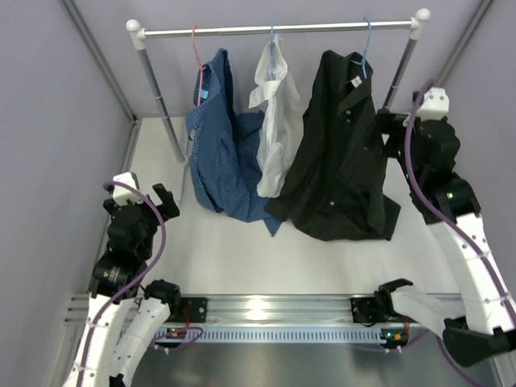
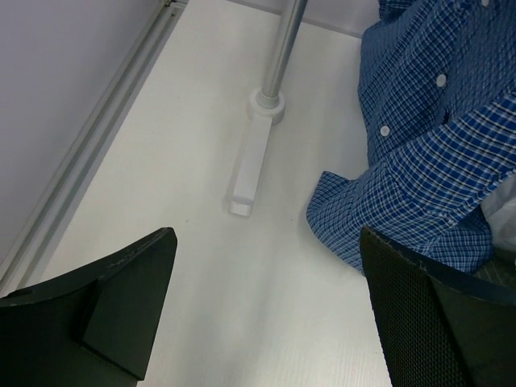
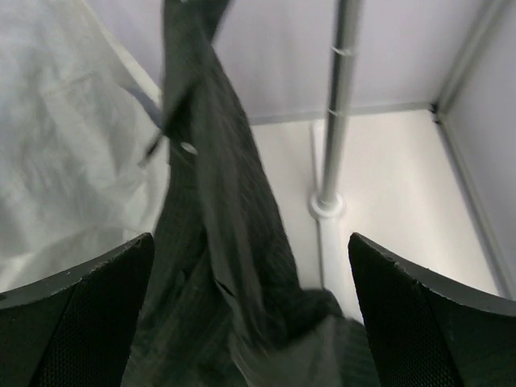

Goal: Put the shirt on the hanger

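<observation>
The shirt [image 1: 339, 153] hangs top to bottom from the light-blue hanger [image 1: 365, 48] at upper right. The spread right hand [image 1: 389, 133] is just beside it, and the spread left hand [image 1: 151, 204] is well apart.

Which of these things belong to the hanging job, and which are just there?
For the job: black shirt, pale blue hanger.
Just there: blue checked shirt, white shirt, red hanger, clothes rail.

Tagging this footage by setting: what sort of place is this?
Likely a robotics lab test cell: plain grey walls box in a white table, with a small clothes rail carrying the shirt.
</observation>
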Action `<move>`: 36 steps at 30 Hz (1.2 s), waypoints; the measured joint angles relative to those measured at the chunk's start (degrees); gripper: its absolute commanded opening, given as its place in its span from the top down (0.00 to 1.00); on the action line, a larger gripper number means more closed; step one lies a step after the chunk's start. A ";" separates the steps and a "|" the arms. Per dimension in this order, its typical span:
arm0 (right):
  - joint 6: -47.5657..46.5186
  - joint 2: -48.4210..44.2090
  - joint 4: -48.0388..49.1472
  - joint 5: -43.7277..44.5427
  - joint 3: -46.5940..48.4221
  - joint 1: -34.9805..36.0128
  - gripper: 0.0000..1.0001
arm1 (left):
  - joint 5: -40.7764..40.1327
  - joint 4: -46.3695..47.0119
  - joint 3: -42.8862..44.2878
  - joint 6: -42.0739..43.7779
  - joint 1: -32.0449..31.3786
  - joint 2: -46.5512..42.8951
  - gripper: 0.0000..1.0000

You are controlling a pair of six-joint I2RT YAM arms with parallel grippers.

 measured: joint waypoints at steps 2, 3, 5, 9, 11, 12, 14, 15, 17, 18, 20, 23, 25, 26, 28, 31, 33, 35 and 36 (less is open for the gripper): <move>-0.17 -4.57 -2.23 1.92 -3.37 0.00 0.00 | -1.18 -0.02 0.00 -0.57 0.02 0.02 0.02; -0.44 -7.08 -3.21 3.21 -5.07 0.00 0.01 | -1.68 -0.04 0.00 -0.74 0.02 0.02 0.02; -0.90 -12.52 -5.42 5.18 -9.20 0.00 0.00 | -2.82 -0.15 0.00 -0.90 0.02 0.00 0.02; -1.11 -24.22 -10.10 6.88 -16.33 0.07 0.01 | -3.98 -0.44 0.00 -0.83 0.09 -1.46 0.02; -1.09 -29.44 -12.63 6.84 -17.66 0.07 0.00 | -4.13 -0.42 -0.02 -0.83 0.11 -3.15 0.02; -1.11 -31.58 -13.68 6.84 -17.68 0.07 0.00 | -4.11 -0.39 -0.09 -0.81 0.11 -4.20 0.02; -1.27 -34.47 -15.06 7.06 -17.68 0.07 0.01 | -4.07 -0.42 -0.48 -0.66 0.11 -6.38 0.02; -1.62 -35.36 -15.91 7.37 -17.68 0.07 0.00 | -4.02 -0.39 -0.79 -0.59 0.11 -7.41 0.02; -2.21 -36.57 -17.51 8.17 -18.08 0.15 0.00 | -3.58 -0.42 -1.57 -0.44 0.11 -9.70 0.02; -2.58 -37.18 -18.21 8.59 -18.47 0.31 0.01 | -3.30 -0.39 -1.95 -0.35 0.11 -10.67 0.02; -3.15 -38.53 -19.71 9.40 -19.28 0.94 0.00 | -2.56 -0.39 -2.34 -0.13 0.11 -11.52 0.02; -3.72 -40.11 -21.03 10.54 -19.98 1.42 0.01 | -0.94 -0.39 -2.54 0.31 0.11 -11.61 0.02; -4.13 -40.79 -21.20 11.04 -20.33 1.68 0.01 | 0.09 -0.42 -2.67 0.63 0.07 -11.61 0.02; -4.28 -40.96 -21.35 11.19 -20.61 1.75 0.00 | 0.42 -0.39 -2.69 0.70 0.02 -11.61 0.02; -4.59 -41.07 -21.77 11.39 -20.92 1.88 0.01 | 1.22 -0.39 -2.73 0.83 -0.22 -11.61 0.02; -4.79 -41.07 -22.12 11.58 -21.11 1.92 0.00 | 1.97 -0.37 -2.89 0.87 -0.44 -11.61 0.02; -4.98 -41.13 -22.14 11.69 -21.11 1.92 0.00 | 2.54 -0.39 -3.04 0.90 -0.52 -11.61 0.02; -5.03 -41.13 -22.18 11.76 -21.11 1.92 0.01 | 2.97 -0.37 -3.19 0.92 -0.63 -11.61 0.02; -5.07 -41.13 -22.18 11.74 -21.11 1.92 0.00 | 3.17 -0.37 -3.23 0.94 -0.66 -11.61 0.02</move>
